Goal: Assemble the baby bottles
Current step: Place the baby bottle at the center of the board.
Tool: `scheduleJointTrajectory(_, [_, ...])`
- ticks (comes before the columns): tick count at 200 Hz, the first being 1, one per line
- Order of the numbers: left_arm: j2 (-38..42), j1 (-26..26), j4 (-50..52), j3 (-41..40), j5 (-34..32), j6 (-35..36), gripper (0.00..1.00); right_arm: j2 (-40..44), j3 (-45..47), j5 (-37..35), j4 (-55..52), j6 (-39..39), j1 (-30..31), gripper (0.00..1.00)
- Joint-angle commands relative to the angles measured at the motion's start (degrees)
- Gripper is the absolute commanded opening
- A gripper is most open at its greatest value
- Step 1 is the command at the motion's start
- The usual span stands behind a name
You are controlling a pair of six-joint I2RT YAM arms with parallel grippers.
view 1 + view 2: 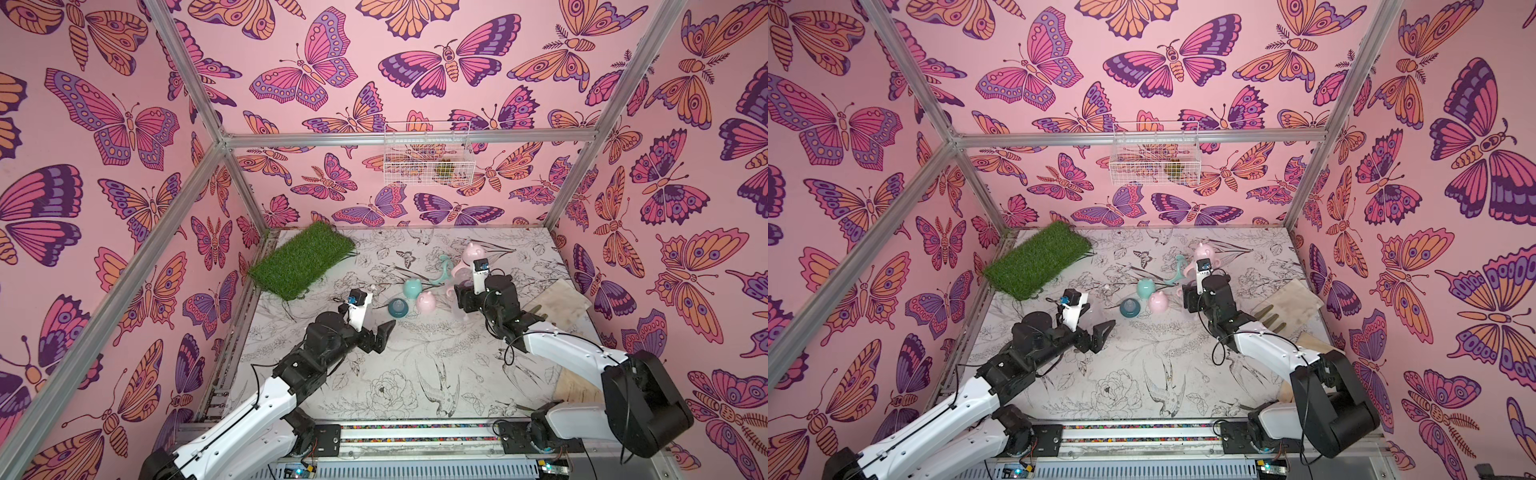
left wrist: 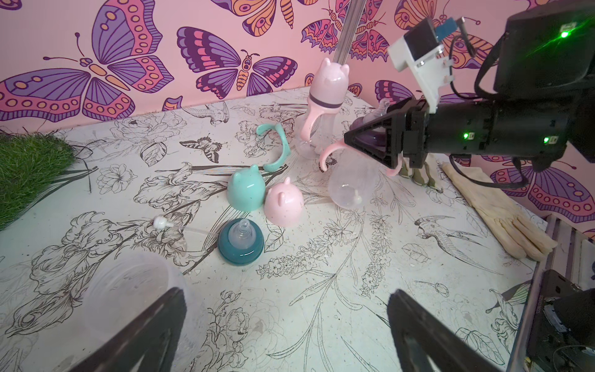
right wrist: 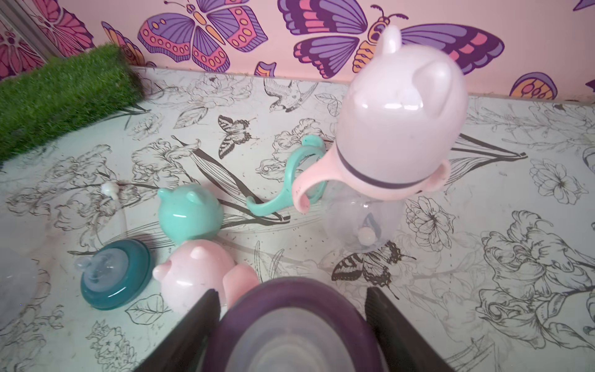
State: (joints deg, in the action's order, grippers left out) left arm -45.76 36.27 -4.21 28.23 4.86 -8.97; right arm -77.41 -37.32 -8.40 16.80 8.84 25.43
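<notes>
My right gripper (image 3: 291, 291) is shut on the purple collar (image 2: 375, 140) of a clear baby bottle (image 2: 351, 186) with a pink handle ring, held tilted just above the table. Behind it stands an assembled bottle with a pink eared cap (image 1: 473, 251) (image 3: 399, 128). Loose on the table lie a teal handle ring (image 2: 277, 151), a teal cap (image 2: 246, 190), a pink cap (image 2: 283, 203), a teal collar with its nipple (image 2: 240, 244) and a straw with a white weight (image 2: 159, 222). My left gripper (image 2: 286, 325) (image 1: 384, 334) hangs open and holds nothing, beside an open clear bottle body (image 2: 128, 290).
A patch of fake grass (image 1: 303, 259) lies at the back left of the table. A beige glove (image 2: 502, 209) lies at the right edge. A white wire basket (image 1: 428, 153) hangs on the back wall. Butterfly-papered walls close in three sides.
</notes>
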Motion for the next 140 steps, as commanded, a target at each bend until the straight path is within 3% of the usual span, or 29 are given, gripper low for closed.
scheduleJointTrajectory(1, [0.0, -0.3, 1.0, -0.8, -0.5, 1.2, 0.99, -0.3, 0.1, -2.1, 3.8, 0.8, -0.8, 0.0])
scheduleJointTrajectory(54, [-0.5, -0.3, 1.1, -0.8, -0.6, 1.7, 0.99, -0.9, 0.4, -5.0, 3.0, 0.2, -2.2, 0.01])
scheduleJointTrajectory(140, [-3.4, 0.0, 1.1, 0.2, -0.3, 2.5, 0.99, -1.5, 0.1, -4.1, -0.9, 1.4, -2.4, 0.32])
